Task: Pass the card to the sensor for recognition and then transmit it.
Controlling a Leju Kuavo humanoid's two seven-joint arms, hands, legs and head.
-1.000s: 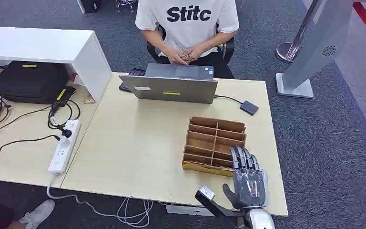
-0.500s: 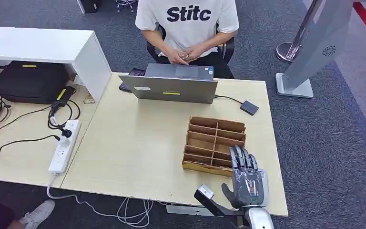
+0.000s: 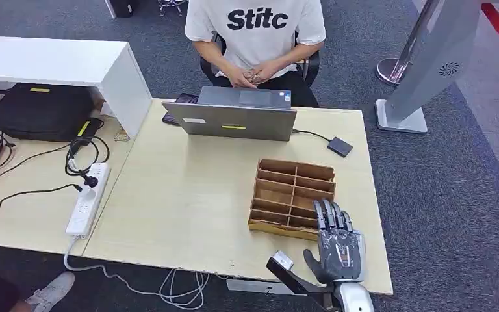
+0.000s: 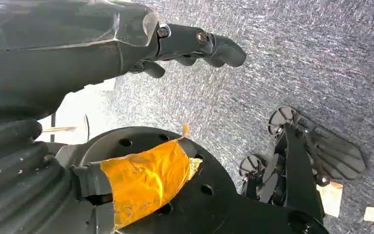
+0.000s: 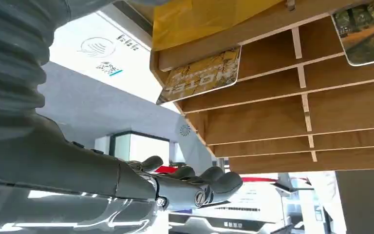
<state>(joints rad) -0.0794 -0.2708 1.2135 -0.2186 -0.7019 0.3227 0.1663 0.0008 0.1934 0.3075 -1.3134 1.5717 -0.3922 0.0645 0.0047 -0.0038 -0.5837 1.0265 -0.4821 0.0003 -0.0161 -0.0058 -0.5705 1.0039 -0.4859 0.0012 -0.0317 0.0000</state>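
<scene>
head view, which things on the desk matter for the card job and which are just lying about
For the job:
- wooden card rack
- hotel card in the rack
- right hand, held flat at the rack's near edge, holding nothing
- black arm with a white tip beside the right hand, possibly the sensor

Lying about:
- laptop
- power strip
- black bag
- white shelf

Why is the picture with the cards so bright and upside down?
Right wrist view: the camera is turned, so the wooden rack and hotel card look flipped; the white background is overexposed. Head view: even light, sharp. Left wrist view: glare on the left hand.
</scene>
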